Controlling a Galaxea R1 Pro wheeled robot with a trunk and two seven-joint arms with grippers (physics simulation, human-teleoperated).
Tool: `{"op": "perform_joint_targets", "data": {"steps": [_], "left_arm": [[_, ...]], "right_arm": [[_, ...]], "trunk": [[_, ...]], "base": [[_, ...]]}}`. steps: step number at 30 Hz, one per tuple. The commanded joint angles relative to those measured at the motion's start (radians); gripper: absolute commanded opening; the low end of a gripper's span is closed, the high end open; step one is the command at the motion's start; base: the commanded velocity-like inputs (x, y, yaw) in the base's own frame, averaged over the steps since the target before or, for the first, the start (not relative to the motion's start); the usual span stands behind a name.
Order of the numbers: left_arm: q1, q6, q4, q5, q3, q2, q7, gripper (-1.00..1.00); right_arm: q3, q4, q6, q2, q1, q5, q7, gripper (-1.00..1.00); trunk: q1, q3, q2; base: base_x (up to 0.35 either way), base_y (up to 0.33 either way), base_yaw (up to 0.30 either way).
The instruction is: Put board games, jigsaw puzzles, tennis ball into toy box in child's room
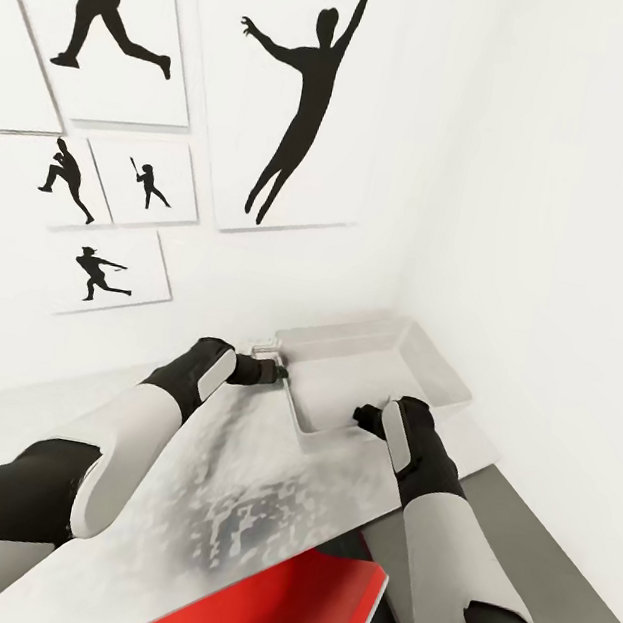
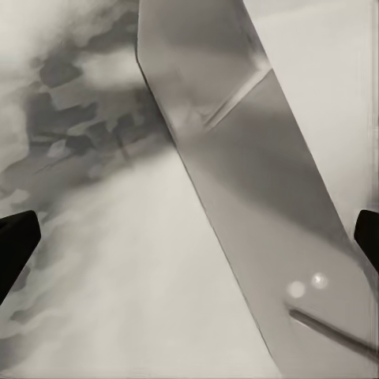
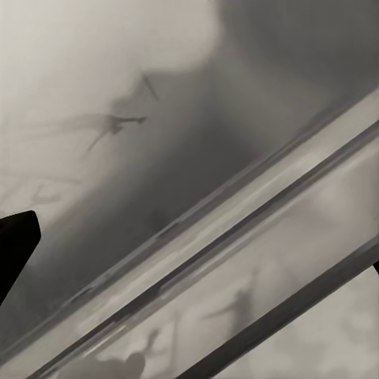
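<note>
The toy box, a wide shallow light-grey tray, sits on the pale table in the corner of the child's room, and its inside looks bare. My left gripper is at the box's near-left corner. In the left wrist view that gripper is open, with the box's wall running between its spread fingers. My right gripper is at the near rim. It too is open, straddling the rim. The board games, jigsaw puzzles, tennis ball and bed are out of view.
White walls close in behind and to the right of the box, the left one hung with black silhouette sports pictures. A red flat object lies at the table's near edge below my arms. A dark grey surface lies to the right.
</note>
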Motion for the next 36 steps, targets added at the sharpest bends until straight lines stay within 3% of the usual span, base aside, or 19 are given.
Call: {"op": "perform_joint_targets", "data": {"steps": [1,9,36], "left_arm": [[-0.001,0.007,-0.001,0.002,0.005,-0.001,-0.014,1.0],[-0.001,0.012,-0.002,0.002,0.004,-0.001,-0.078,1.0],[-0.001,0.009,0.004,0.002,0.001,-0.001,-0.085,1.0]], "right_arm": [[-0.002,-0.001,0.003,0.001,-0.001,-0.008,-0.009,1.0],[-0.002,-0.001,0.003,0.001,-0.001,-0.008,-0.009,1.0],[-0.001,0.0,0.004,0.001,-0.001,-0.008,-0.009,1.0]], "trunk": [[0.001,-0.002,-0.002],[0.001,-0.002,-0.002],[0.001,-0.006,-0.002]], "base": [[0.0,0.0,0.0],[0.0,0.0,0.0],[0.0,0.0,0.0]]}}
